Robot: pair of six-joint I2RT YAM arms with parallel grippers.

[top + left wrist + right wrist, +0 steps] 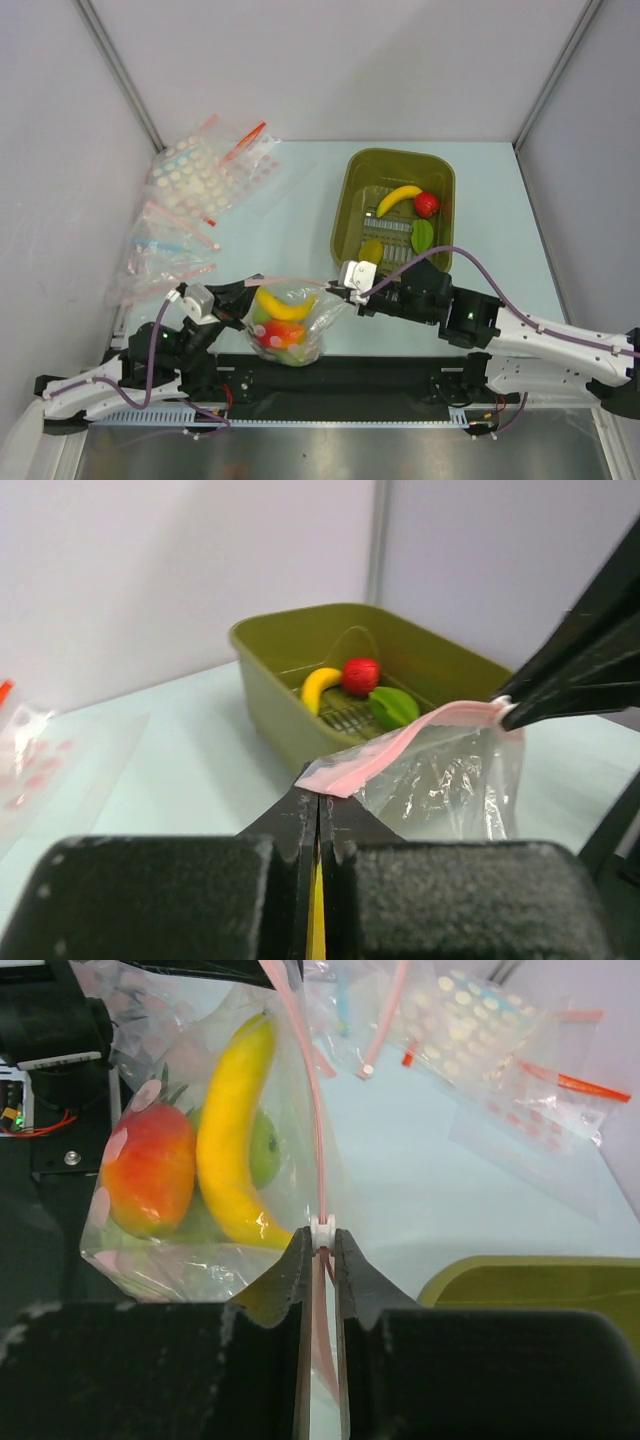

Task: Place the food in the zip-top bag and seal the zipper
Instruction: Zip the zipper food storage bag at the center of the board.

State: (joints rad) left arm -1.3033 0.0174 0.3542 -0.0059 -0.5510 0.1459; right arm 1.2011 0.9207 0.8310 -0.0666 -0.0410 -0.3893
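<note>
The zip-top bag is stretched between my two grippers near the table's front edge. Inside it lie a yellow banana, a red-orange fruit and a green apple. My left gripper is shut on the left end of the pink zipper. My right gripper is shut on the zipper's small white slider at the bag's right end. The pink strip runs taut between them. More food sits in the tub: a banana, a red tomato and a green piece.
The olive-green tub stands at the back right, just beyond my right gripper. A heap of other clear bags, some printed with pastel dots, lies at the back left. Grey walls close in the table on three sides.
</note>
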